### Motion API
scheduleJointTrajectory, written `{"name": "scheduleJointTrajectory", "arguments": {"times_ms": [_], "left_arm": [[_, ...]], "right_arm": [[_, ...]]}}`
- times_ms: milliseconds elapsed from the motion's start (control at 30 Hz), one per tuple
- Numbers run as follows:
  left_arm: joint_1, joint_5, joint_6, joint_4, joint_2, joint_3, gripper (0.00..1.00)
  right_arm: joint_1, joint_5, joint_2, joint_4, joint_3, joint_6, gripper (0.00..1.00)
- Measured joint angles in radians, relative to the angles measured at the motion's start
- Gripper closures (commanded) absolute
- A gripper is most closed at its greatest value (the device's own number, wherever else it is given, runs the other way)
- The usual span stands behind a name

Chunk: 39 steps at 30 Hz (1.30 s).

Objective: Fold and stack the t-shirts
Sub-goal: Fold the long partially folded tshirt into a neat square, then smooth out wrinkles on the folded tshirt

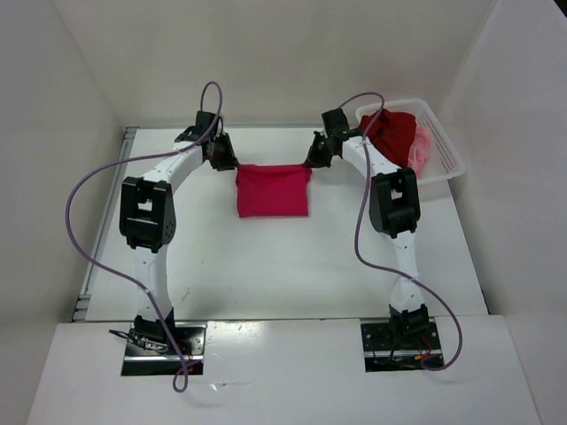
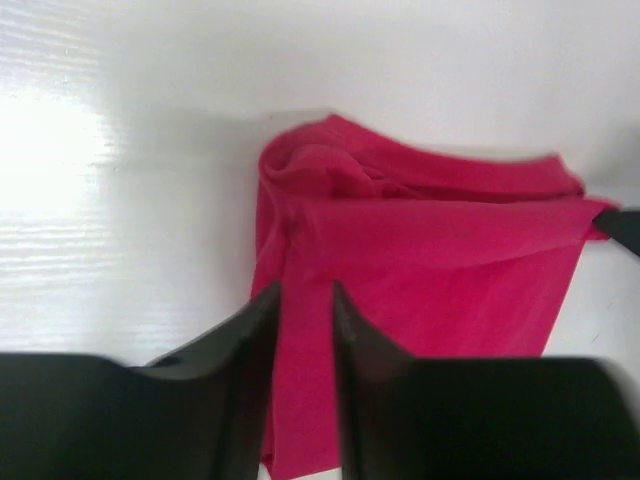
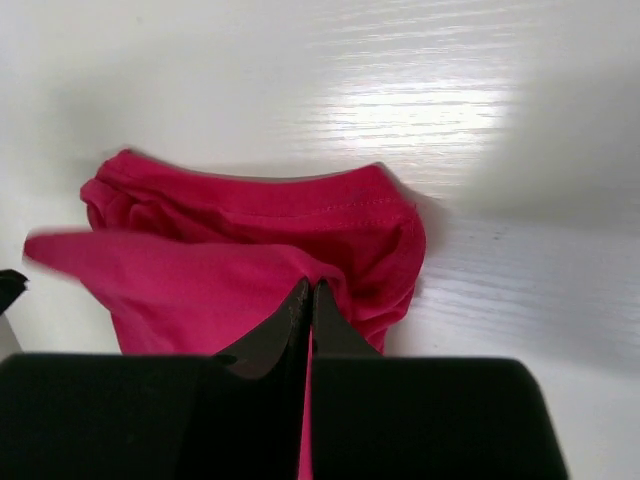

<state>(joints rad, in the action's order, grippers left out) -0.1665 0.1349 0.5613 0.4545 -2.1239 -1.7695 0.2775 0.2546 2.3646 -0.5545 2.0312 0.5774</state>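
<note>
Far edge of white table [image 1: 266, 274], midway: bright crimson-pink cloth t-shirt [image 1: 272, 190], folded flat. Right gripper [image 3: 305, 292] pinched tight on its right far corner. Left gripper [image 2: 305, 292] jaws slightly parted at left corner, hold doubtful. Best: free both corners, lift straight up, don't drag the fold.

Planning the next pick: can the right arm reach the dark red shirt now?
Probably not yet: the dark red shirt lies uncovered in the basket beside that arm, but the right gripper is shut on the crimson shirt.

High rear overview, two close wrist views, all on crimson shirt [image 1: 272, 190]
</note>
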Motion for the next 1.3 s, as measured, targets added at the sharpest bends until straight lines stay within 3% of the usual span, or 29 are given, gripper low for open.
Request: {"name": "scheduleJointTrajectory", "arguments": {"times_ms": [33,100,167,267,367,400,467,767,1000,1133,1200,1300], "left_arm": [[0.001,0.0,0.007,-0.009,-0.01,-0.01,0.48],[0.003,-0.006,0.017,-0.018,-0.026,-0.039,0.4],[0.006,-0.019,0.019,-0.033,-0.028,-0.056,0.38],[0.007,-0.036,0.02,-0.06,-0.003,-0.056,0.46],[0.006,-0.015,0.032,-0.102,0.051,-0.011,0.53],[0.003,-0.003,0.042,-0.124,0.074,0.018,0.54],[-0.016,0.023,0.063,-0.172,0.118,0.093,0.55],[-0.137,0.146,0.145,-0.269,0.087,0.347,0.55],[-0.124,0.176,0.178,-0.368,0.103,0.474,0.55],[-0.127,0.178,0.183,-0.396,0.152,0.54,0.48],[-0.127,0.178,0.187,-0.394,0.184,0.563,0.38],[-0.127,0.158,0.195,-0.359,0.24,0.572,0.36]], "right_arm": [[-0.001,-0.007,0.0,-0.006,0.0,0.001,0.91],[-0.006,-0.015,0.001,-0.008,0.0,0.004,0.79],[-0.01,-0.02,0.001,-0.007,0.005,0.006,0.67],[-0.014,-0.028,0.0,-0.007,0.013,0.0,0.65],[-0.016,-0.036,-0.027,0.0,-0.012,-0.006,0.75],[-0.013,-0.034,-0.05,0.004,-0.037,-0.008,0.89],[-0.008,-0.021,-0.094,0.019,-0.085,-0.01,0.99],[0.105,0.075,-0.049,0.077,-0.051,0.009,1.0],[0.117,0.128,0.24,0.082,0.258,0.037,1.0],[0.11,0.164,0.352,0.053,0.391,0.061,1.0],[0.108,0.167,0.393,0.029,0.474,0.062,1.0],[0.108,0.164,0.449,-0.055,0.618,0.05,1.0]]}}
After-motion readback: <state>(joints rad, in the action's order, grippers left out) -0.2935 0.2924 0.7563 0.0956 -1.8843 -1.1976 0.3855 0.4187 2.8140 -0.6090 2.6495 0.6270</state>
